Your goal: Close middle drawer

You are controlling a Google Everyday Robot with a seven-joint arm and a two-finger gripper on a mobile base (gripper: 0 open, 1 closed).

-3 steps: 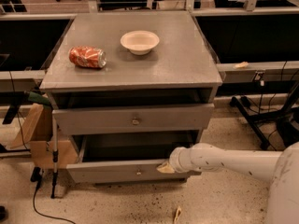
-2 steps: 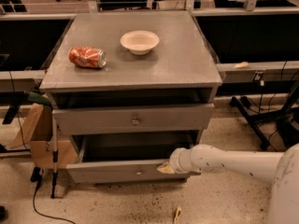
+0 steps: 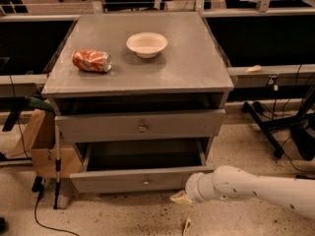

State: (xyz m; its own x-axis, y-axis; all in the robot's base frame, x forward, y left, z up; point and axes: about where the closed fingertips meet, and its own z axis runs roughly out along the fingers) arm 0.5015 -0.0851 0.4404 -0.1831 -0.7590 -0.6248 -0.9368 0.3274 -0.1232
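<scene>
The middle drawer (image 3: pixel 118 180) is the lower, slim-fronted grey drawer with a small dull centre knob. It stands pulled well out of the grey cabinet (image 3: pixel 147 77), and its bare box is open to view. My gripper (image 3: pixel 180 197) is at the end of the white arm that comes in from the right. It sits in front of the right end of the drawer front, drawn back a little from it. The taller-fronted drawer (image 3: pixel 98 127) with the brass knob is above and sticks out slightly.
A crushed red can (image 3: pixel 92 60) and a white bowl (image 3: pixel 146 44) sit on the cabinet top. A cardboard box (image 3: pixel 42 146) and a thin pole stand at the cabinet's left. A black stand base (image 3: pixel 268 124) is on the floor to the right. A cable runs along the floor at front left.
My gripper and forearm have drawn back from the right end of the drawer front. The drawer stands as far out as before.
</scene>
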